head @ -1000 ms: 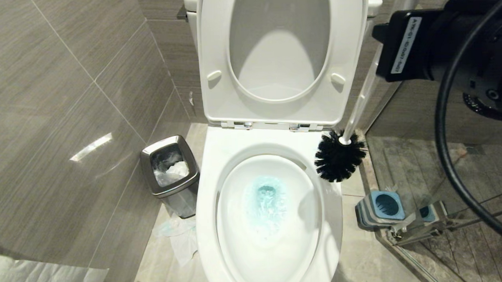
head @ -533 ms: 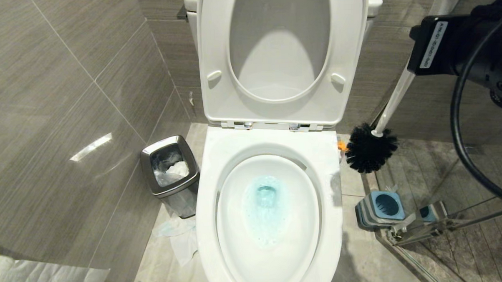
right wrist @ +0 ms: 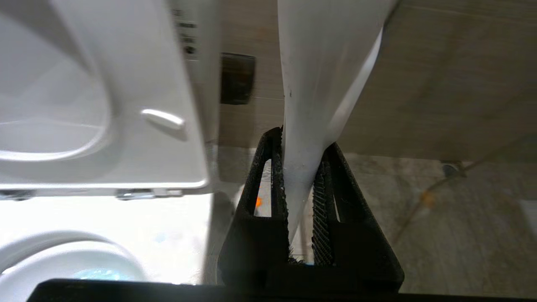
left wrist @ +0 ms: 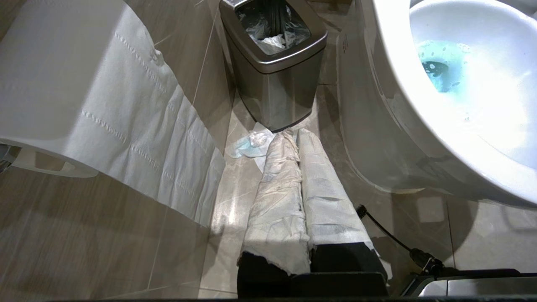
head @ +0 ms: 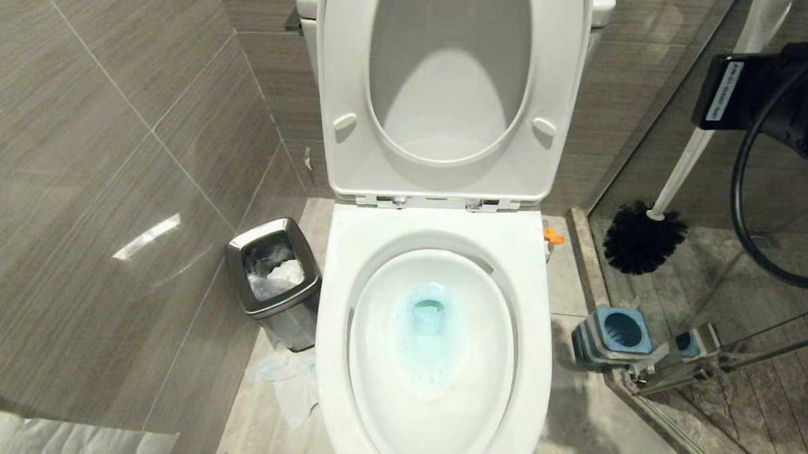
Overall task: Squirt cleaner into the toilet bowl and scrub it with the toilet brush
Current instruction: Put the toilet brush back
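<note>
The tiled floor (head: 578, 416) carried the toilet (head: 432, 253), a steel bin (head: 275, 278), crumpled paper (head: 292, 385) and the blue-topped brush holder (head: 613, 337).

toilet brush (head: 645, 244): held above floor, right of toilet bowl (head: 536, 357) | holder (head: 613, 334): empty, below brush

toilet bowl (head: 433, 360) lid up, turquoise cleaner (head: 426, 320) pooled inside; toilet brush (head: 646, 239) black bristles down, off right, above blue-topped holder (head: 613, 334).

Bright overhead light is glaring off the toilet bowl (left wrist: 482, 105) rim — blowing it out — while the wall tiles (head: 142, 237) are showing a soft reflected streak.
</note>
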You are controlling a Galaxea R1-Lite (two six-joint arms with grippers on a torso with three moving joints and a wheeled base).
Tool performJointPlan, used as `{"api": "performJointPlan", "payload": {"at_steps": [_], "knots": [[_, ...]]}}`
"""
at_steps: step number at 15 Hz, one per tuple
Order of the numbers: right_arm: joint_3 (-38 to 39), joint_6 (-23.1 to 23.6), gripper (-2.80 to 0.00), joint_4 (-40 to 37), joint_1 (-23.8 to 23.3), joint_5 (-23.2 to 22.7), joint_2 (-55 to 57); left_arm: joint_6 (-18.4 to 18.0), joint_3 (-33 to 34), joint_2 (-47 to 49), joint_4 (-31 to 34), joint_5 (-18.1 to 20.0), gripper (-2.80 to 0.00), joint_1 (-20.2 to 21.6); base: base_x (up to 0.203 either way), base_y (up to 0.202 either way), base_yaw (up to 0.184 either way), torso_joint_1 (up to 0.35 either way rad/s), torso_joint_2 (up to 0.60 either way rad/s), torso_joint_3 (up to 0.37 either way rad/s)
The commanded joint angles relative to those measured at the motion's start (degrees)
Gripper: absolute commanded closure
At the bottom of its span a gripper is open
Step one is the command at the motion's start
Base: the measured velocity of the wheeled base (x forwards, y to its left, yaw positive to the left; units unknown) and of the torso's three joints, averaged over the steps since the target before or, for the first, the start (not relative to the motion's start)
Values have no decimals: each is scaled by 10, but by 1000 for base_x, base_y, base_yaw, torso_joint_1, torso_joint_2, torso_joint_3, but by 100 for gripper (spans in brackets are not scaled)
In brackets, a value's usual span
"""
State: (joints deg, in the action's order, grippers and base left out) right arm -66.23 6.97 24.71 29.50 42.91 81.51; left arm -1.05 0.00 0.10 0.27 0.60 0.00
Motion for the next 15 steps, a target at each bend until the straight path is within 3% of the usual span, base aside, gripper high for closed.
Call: {"api": "performJointPlan", "payload": {"at_steps": [1,11,15], "knots": [[29,0,0,25,-57,-33,1,0,1,0,0,0,0,0,0,0,0,0,0,0],[223,-24,0,252,-308,-218,63,0,1,0,0,0,0,0,0,0,0,0,0,0],[308,-40,0,390,-345,-271,127,0,1,0,0,0,0,0,0,0,0,0,0,0]]}}
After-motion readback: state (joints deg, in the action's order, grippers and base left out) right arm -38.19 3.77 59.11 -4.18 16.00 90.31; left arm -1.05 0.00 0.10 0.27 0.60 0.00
